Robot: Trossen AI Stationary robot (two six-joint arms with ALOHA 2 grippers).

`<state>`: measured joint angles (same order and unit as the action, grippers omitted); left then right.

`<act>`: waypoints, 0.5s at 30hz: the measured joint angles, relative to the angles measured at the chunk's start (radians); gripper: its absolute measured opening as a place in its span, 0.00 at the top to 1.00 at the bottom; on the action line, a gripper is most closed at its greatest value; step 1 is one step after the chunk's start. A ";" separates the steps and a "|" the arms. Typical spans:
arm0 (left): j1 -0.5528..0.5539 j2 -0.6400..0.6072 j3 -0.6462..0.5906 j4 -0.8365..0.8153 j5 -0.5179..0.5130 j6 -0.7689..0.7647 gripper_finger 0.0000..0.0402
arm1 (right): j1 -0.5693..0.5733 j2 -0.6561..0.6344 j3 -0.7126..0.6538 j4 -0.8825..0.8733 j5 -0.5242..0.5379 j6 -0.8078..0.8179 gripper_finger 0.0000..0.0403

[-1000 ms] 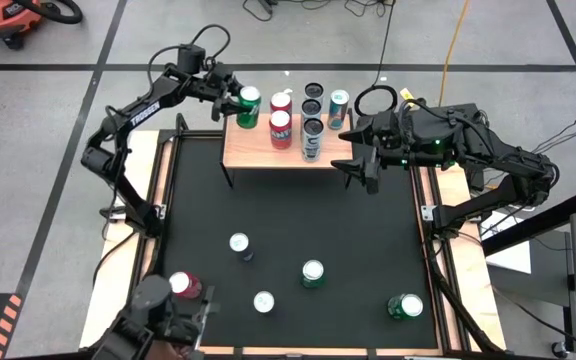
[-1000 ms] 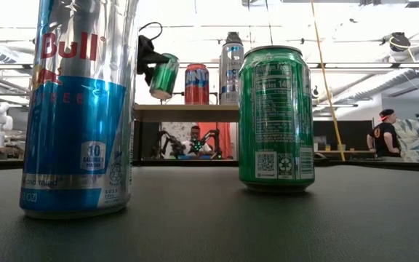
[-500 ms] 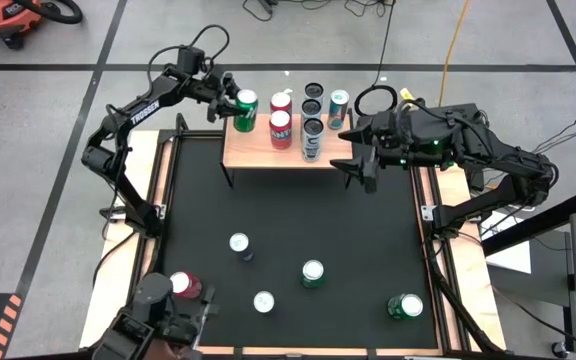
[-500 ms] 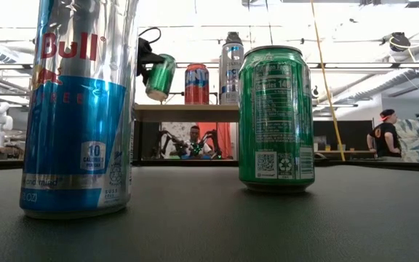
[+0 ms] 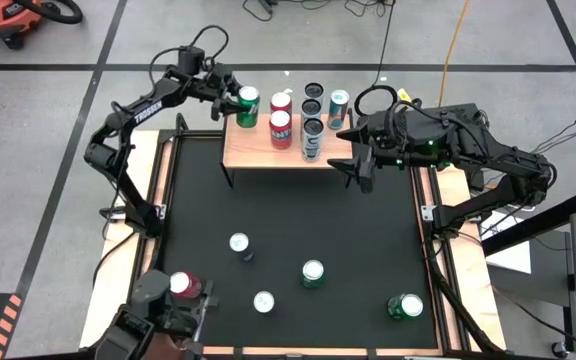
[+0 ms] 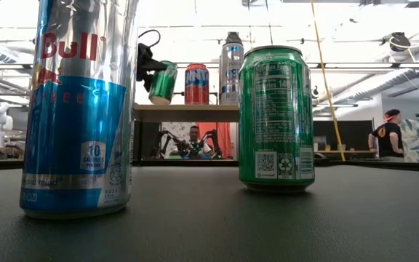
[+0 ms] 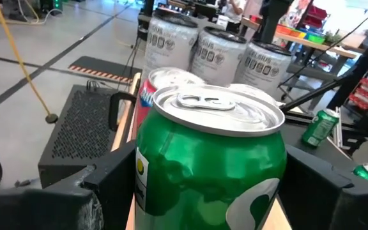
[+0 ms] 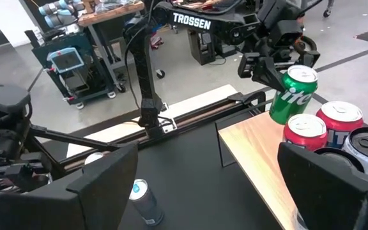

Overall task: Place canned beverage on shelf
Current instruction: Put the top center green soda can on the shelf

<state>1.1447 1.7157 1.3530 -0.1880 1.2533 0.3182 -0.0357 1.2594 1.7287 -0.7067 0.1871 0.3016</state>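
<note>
The left gripper (image 5: 230,101) clasps the green can (image 5: 248,106) between its fingers, tilted over the left end of the shelf (image 5: 258,148), with two red cans (image 5: 281,124) just beyond it, while the right gripper (image 5: 353,160), fingers spread and empty, hovers off the shelf's right end.

From my wrist feed the green can (image 7: 209,160) is cut off below; its base and the shelf (image 5: 268,152) contact stay hidden.
</note>
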 joint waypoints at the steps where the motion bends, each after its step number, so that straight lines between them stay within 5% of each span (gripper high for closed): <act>1: 0.002 0.000 -0.014 0.022 0.001 -0.023 0.25 | 0.000 0.000 0.000 0.000 0.001 0.000 0.11; 15: -0.041 -0.007 -0.055 0.113 -0.010 -0.106 0.25 | -0.011 0.006 0.000 0.001 0.026 -0.006 0.11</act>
<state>1.1038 1.7088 1.2980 -0.0754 1.2434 0.2120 -0.0468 1.2656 1.7287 -0.7059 0.2131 0.2952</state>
